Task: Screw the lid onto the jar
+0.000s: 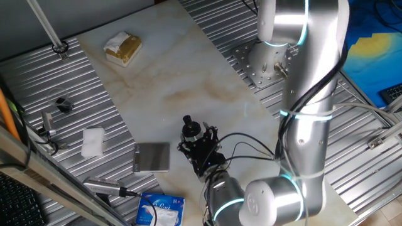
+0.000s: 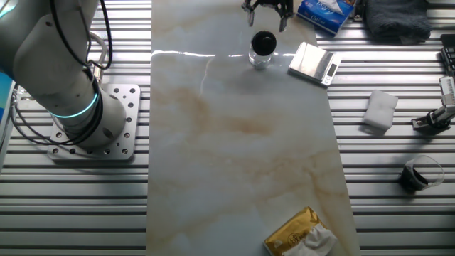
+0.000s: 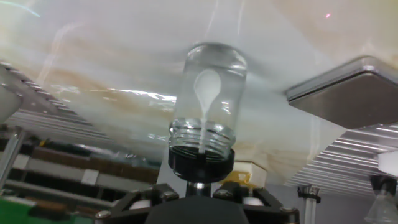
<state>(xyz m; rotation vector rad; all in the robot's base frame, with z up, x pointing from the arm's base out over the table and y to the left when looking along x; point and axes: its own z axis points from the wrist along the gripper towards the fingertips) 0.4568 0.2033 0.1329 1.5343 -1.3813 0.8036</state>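
Observation:
The clear glass jar (image 2: 260, 58) stands upright on the marble board, just left of the grey plate. The black lid (image 2: 263, 43) sits on its mouth. In the hand view the lid (image 3: 201, 163) is close at bottom centre, with the jar (image 3: 208, 93) beyond it and a white spoon-shaped bit hanging inside the glass. My gripper (image 2: 266, 13) hovers just past the jar at the frame's top edge, fingers spread wider than the lid and holding nothing. It shows in one fixed view (image 1: 200, 149) right beside the lidded jar (image 1: 190, 130).
A grey square plate (image 2: 315, 62) lies right of the jar. A blue tissue pack (image 2: 323, 11), a white block (image 2: 379, 110), a small black part (image 2: 419, 174) and a yellow wrapped item (image 2: 298, 233) lie around. The arm's base (image 2: 92, 131) is at the left.

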